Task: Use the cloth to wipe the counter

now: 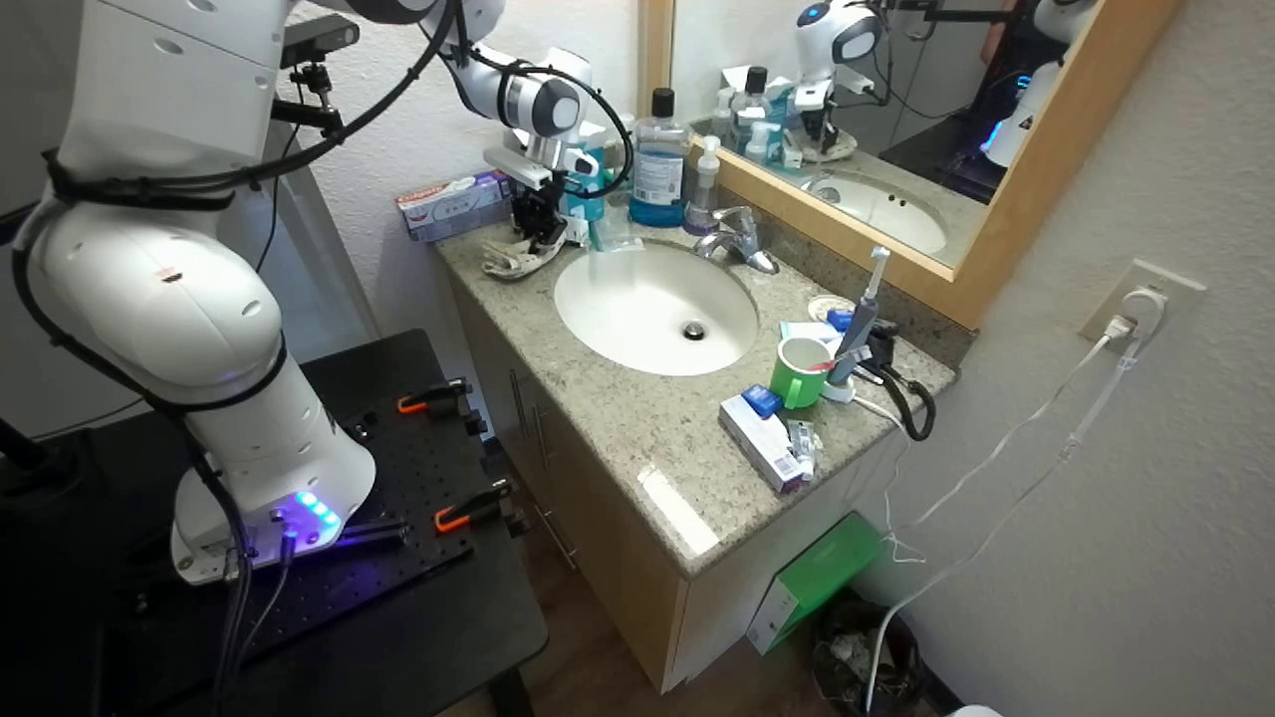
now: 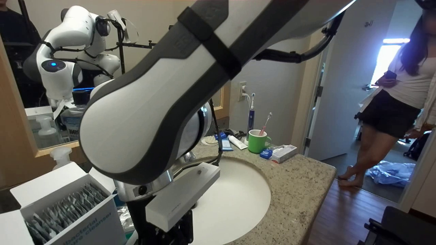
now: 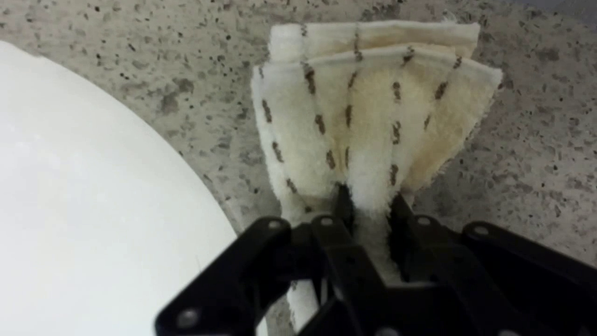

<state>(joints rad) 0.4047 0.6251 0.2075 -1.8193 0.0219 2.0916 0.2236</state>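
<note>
The tool point(image 3: 371, 205) is clamped on the cloth point(image 3: 373, 105), a ridge of its fabric (cream, with broken brown stripes) bunched between the jaws. The cloth lies on the bench point(image 1: 657, 428) just beside the sink point(image 1: 642, 304), one end fanned out. Across the sink, in both exterior views, a green mug point(image 2: 256, 143) stands just beside an upright electric toothbrush point(image 2: 251, 119).

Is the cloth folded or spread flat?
Folded: in the wrist view, the cloth shows two layered edges and is pinched in the claw.
</note>
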